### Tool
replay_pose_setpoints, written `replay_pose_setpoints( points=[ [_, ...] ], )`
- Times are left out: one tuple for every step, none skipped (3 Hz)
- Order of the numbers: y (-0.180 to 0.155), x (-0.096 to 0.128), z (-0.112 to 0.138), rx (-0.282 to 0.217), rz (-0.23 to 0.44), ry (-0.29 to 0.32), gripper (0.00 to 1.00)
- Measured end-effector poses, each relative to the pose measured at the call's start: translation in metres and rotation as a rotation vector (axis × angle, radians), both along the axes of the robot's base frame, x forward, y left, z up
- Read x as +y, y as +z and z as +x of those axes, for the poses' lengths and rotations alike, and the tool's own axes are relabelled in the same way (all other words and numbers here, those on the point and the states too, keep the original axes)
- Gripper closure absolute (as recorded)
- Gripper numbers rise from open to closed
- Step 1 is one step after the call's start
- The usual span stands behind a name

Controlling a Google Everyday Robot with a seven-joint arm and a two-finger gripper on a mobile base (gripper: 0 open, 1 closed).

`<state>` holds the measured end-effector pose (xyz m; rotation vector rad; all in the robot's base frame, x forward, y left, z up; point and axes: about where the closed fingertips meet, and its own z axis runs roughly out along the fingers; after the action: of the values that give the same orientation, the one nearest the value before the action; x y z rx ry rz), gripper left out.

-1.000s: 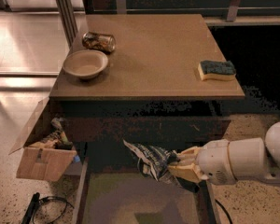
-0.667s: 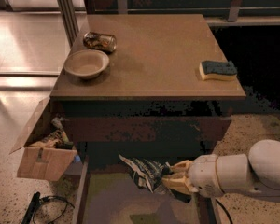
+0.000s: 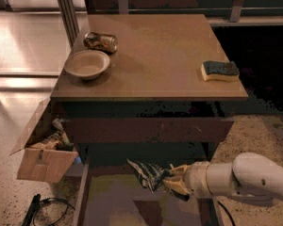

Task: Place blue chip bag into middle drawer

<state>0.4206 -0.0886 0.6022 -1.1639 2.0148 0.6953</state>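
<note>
Gripper (image 3: 173,179) reaches in from right, low in front of bench (image 3: 155,81), fingers clamped on right end of blue chip bag (image 3: 147,173). Bag hangs over open middle drawer (image 3: 112,197), above right half of floor. Long axis near level; free end points left, slightly up toward cabinet.

Dim, warm light fell from above on the flat tan wooden tabletop (image 3: 155,55), while hard glare washed the glossy pale floor (image 3: 23,46) at upper left (nearly bleached there). Deep shadow filled the recess beneath the top, and speckled noise broke up the black area at right. Low and right of centre, the gripper (image 3: 175,181) clasped the crumpled dark blue chip bag (image 3: 148,173) in murky half-light over the wide, shallow, tan-floored middle drawer (image 3: 113,199).
</note>
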Motion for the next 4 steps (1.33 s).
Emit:
replay_pose_setpoints(
  points=[
    [0.000, 0.000, 0.000, 0.000, 0.000, 0.000, 1.00],
    [-0.010, 0.008, -0.002, 0.025, 0.012, 0.003, 1.00],
    [-0.044, 0.015, 0.001, 0.072, 0.006, -0.002, 1.00],
    [-0.089, 0.022, 0.013, 0.114, -0.006, -0.017, 1.00]
  ],
)
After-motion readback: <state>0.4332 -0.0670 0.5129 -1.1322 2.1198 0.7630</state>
